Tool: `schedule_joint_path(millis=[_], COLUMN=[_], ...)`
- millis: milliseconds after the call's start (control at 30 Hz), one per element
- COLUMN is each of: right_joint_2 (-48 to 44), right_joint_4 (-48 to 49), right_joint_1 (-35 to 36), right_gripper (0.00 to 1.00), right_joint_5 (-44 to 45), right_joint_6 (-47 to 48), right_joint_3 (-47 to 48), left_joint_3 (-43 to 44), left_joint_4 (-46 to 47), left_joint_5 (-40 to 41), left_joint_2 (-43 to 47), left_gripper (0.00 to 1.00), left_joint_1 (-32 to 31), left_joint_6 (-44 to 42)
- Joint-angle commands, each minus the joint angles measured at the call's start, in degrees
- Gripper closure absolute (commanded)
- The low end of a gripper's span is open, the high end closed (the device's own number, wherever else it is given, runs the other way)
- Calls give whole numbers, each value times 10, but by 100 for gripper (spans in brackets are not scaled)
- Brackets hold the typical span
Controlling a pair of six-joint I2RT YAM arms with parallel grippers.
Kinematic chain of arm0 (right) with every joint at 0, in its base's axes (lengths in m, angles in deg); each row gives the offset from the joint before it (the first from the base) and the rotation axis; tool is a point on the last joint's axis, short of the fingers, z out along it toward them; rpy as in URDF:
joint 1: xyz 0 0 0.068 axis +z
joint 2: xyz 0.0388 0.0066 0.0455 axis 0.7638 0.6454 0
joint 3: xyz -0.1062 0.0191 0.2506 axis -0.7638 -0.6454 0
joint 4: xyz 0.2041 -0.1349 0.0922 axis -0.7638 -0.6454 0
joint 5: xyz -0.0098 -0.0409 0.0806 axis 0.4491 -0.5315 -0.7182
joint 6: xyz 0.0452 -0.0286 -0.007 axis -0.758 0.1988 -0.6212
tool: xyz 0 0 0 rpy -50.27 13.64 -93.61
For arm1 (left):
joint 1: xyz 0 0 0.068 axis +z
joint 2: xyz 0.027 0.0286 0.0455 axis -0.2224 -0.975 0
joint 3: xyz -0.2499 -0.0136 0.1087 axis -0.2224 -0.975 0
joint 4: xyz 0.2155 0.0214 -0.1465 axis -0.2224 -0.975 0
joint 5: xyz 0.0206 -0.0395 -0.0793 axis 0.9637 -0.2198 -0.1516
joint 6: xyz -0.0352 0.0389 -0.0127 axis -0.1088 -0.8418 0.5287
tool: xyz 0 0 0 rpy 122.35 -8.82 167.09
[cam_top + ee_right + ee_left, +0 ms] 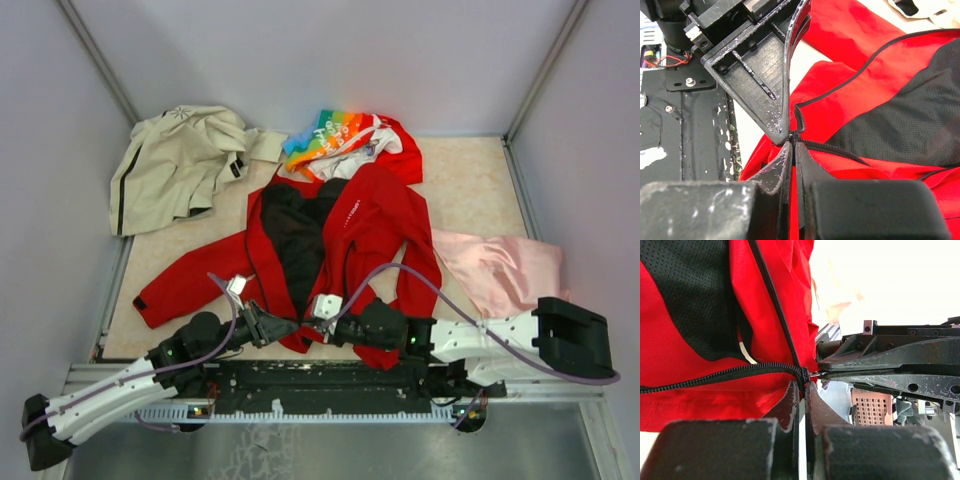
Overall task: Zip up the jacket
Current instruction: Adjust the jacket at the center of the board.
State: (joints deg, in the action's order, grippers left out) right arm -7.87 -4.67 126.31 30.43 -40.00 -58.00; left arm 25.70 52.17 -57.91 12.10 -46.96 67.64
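Jacket (380, 215) lies open with its black lining up, spreading away from both my claws. Its bottom hem sits right at my fingertips. Left claw (802, 386) is clenched, pinching the hem where the two zipper (765, 369) tracks meet. Right claw (792, 146) is clamped tight too, tip to tip against the left one, nipping that same zipper bottom end. Can't tell whether it has the slider itself.

Beige jacket (180, 165) w/ black stripe, crumpled, far-left corner of table (470, 180). Rainbow-and-white printed red garment (340, 140) bunched at table's far edge, approx. mid. Pink cloth (500, 270) spread on table's right side, near front edge. Grey walls (300, 50) round table, 3 sides.
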Motion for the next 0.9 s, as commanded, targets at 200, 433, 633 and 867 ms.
schedule_joint_path(millis=[200, 433, 633, 867], right_joint_2=[41, 54, 39, 0], right_joint_4=[23, 30, 8, -89], right_joint_1=[5, 5, 5, -4], right_gripper=[94, 94, 100, 100], right_joint_5=[20, 20, 21, 64], right_joint_6=[-6, -6, -3, 19], right_joint_3=[34, 38, 44, 78], left_joint_3=[-41, -41, -38, -36], left_joint_4=[38, 40, 25, -11], left_joint_5=[-18, -22, -21, -43], left_joint_2=[-4, -4, -8, -33], left_gripper=[100, 100, 100, 99], left_joint_1=[-2, -2, -2, -2], left_joint_6=[-5, -6, -13, -36])
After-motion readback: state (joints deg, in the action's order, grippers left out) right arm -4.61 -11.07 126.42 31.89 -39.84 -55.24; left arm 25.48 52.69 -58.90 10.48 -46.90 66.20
